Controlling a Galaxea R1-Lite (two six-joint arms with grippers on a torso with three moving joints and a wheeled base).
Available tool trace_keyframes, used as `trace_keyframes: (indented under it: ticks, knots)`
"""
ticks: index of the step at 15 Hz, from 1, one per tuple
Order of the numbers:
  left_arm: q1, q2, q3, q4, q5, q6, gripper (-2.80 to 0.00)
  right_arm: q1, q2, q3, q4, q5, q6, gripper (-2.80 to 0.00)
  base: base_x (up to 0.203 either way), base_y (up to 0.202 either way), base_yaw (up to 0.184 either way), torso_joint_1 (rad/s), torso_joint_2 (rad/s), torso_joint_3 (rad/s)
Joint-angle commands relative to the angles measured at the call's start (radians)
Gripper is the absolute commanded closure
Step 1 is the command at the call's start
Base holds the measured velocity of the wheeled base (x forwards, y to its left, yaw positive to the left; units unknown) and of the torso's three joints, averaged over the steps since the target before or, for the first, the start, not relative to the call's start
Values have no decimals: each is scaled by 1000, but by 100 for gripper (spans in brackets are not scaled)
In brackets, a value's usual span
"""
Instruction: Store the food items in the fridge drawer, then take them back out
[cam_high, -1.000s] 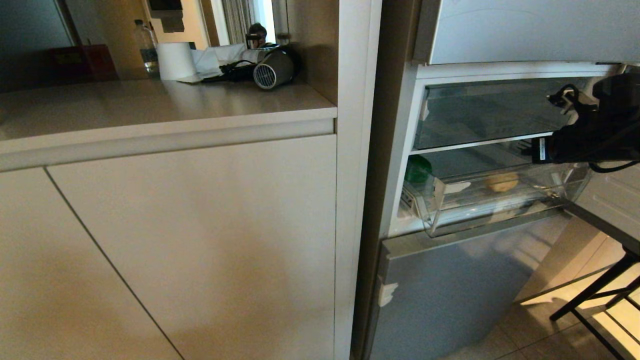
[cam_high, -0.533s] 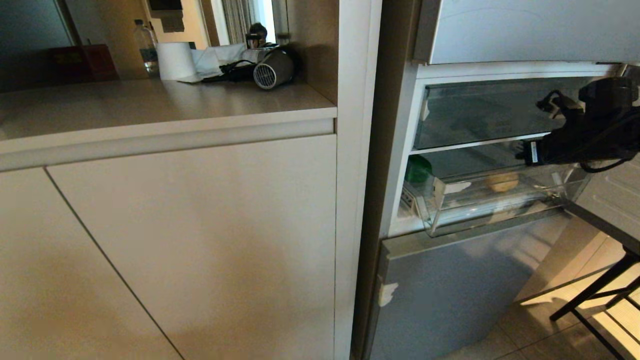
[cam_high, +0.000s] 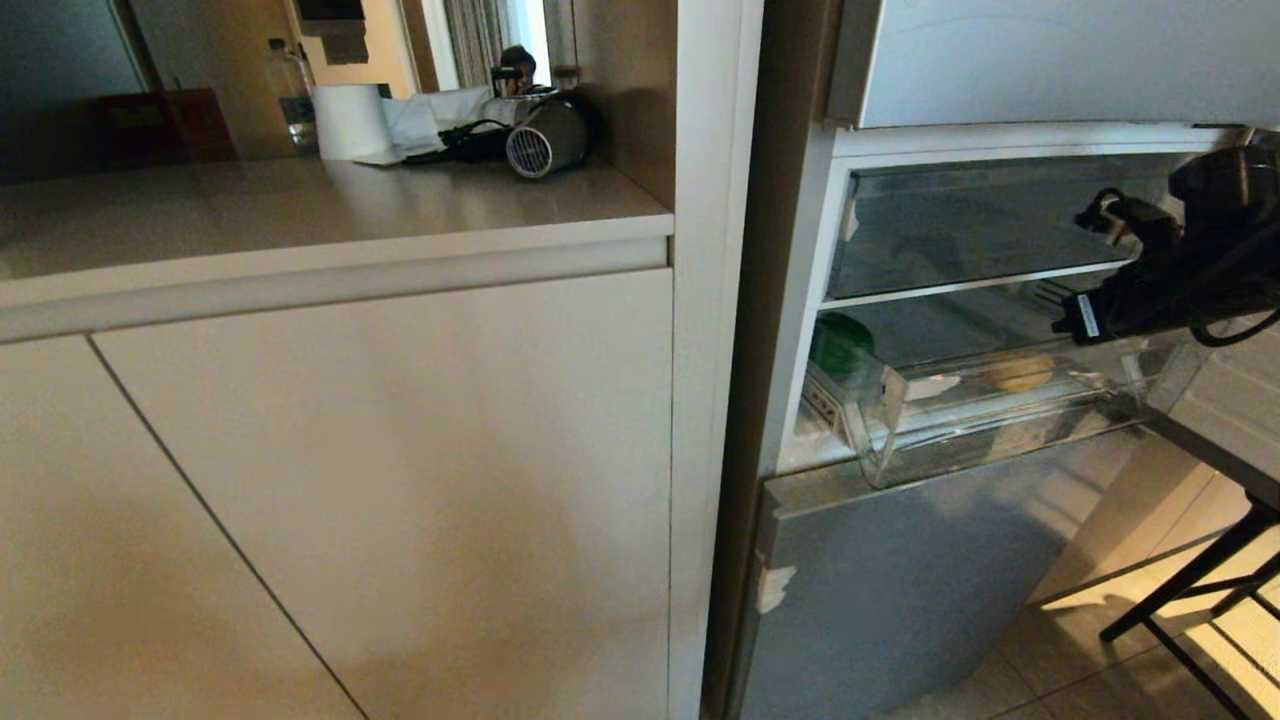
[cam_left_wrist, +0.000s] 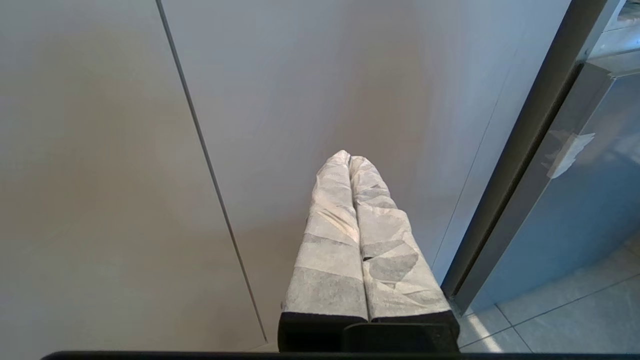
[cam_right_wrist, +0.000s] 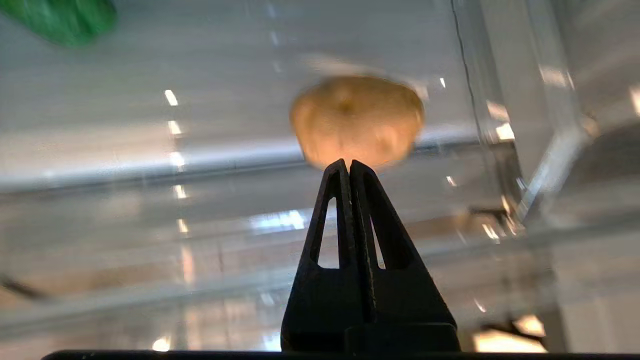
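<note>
Head view: you've got the fridge drawer (cam_high: 1000, 420) pulled partway out of the silver-grey fridge (cam_high: 900, 580), under the glass shelf (cam_high: 960, 285). The potato (cam_high: 1018, 372) lies on the drawer floor near mid-right, the bell pepper (cam_high: 842, 345) well apart at the drawer's left end. The right arm comes in from the right edge, w/ the right pincer (cam_high: 1075, 318) above the drawer's right part, just under the shelf level; its tips are hard to read from here. The table (cam_high: 300, 215) to the left carries a paper roll, a hair dryer and a water bottle, none of them your concern. Left wrist view: the left pincer (cam_left_wrist: 349, 159) hangs parked in front of the cabinet door, padded fingers pressed together, holding nothing. Right wrist view: the right pincer (cam_right_wrist: 348, 164) is pinched fully together and empty, tips aimed at the potato (cam_right_wrist: 357, 120), which sits beyond them on the ribbed floor; whether they touch it, can't tell. Bell pepper (cam_right_wrist: 65, 17) shows only as a green edge far off to the side. Judgement: both items look stored, so you're likely at the take-out half, approx. at pulling the drawer further open with the right arm. Next move calls for pulling the drawer further out before any grasp of the potato; it's round, so a shallow pinch may let it roll.
</note>
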Motion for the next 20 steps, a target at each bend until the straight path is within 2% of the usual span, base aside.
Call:
trace_keyframes:
  ticks: [1,7,13,20]
  knots:
    - [0,0,9,-1,0,0,0,-4,-59,3,87,-21,-33,0,0,0,0,0,0,0]
    - [0,0,9,-1,0,0,0,-42,-175,110,141,-33,-62,0,0,0,0,0,0,0]
    - [-1,0,9,-1,0,0,0,-54,-115,99,65,-28,-52,0,0,0,0,0,0,0]
    - [-1,0,9,0,0,0,0,-70,-91,92,96,-33,-75,0,0,0,0,0,0,0]
